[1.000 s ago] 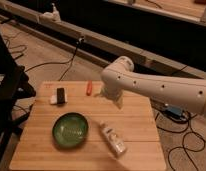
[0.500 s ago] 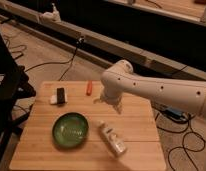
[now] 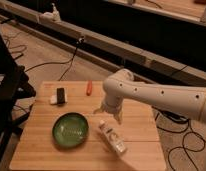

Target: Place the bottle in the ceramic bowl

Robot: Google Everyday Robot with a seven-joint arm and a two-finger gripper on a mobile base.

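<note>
My gripper (image 3: 109,116) hovers above the middle of the wooden tabletop (image 3: 141,127), fingers (image 3: 119,116) spread and empty. The white plastic bottle (image 3: 112,138) lies toward the front edge, beside the green ceramic bowl (image 3: 70,130) — I'd descend squarely across its body.

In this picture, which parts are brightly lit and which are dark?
Camera view: warm light falls on the wooden table; the white arm is brightest, its gripper hanging just behind the bottle; the green bowl shows a faint sheen; the far wall is dark.

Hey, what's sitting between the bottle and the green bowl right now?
Nothing: the camera view shows only bare table between the bottle and the ceramic bowl. The gripper hovers just above the bottle.
</note>
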